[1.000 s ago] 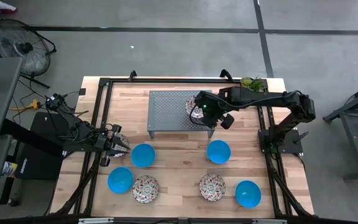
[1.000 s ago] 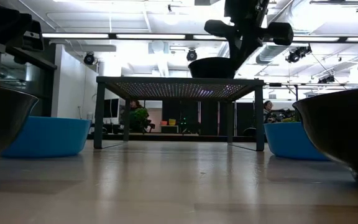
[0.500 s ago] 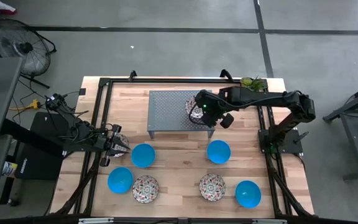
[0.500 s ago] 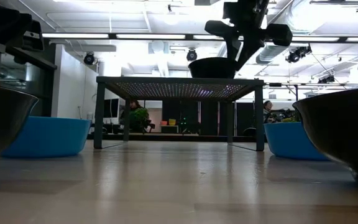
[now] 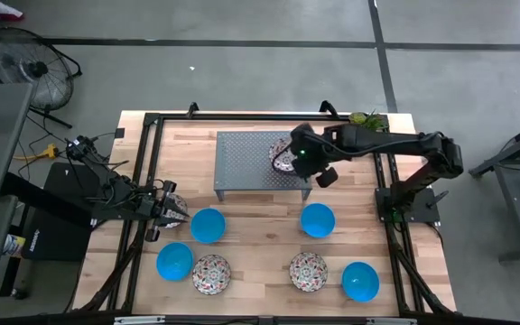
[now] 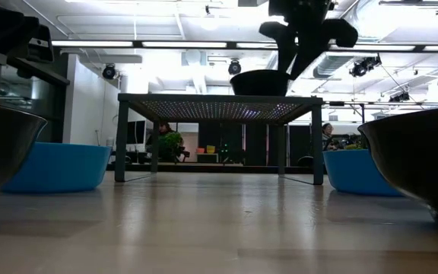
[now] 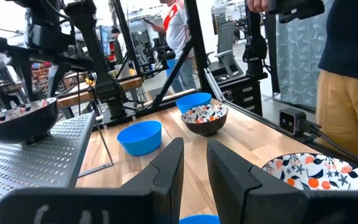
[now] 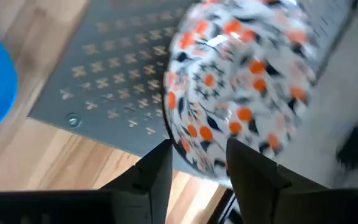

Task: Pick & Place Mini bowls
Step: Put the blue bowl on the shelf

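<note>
Left wrist view: person's trousers (image 7: 347, 112), unseen overhead

Background stuff only: there was a round floor fan (image 5: 28, 65) sitting on the grey concrete off the far left corner of the wooden table (image 5: 260, 230). A black metal frame (image 5: 242, 117) ran around the tabletop's edges. A bit of green plant (image 5: 366, 118) sat at the far right corner. Dark tape lines (image 5: 382, 54) crossed the floor. A yellow cable (image 5: 39, 153) trailed near the left side. A person in tan trousers (image 7: 347, 112) stood right beside the table, and someone in a white and red shirt (image 7: 178, 31) was farther back.
</note>
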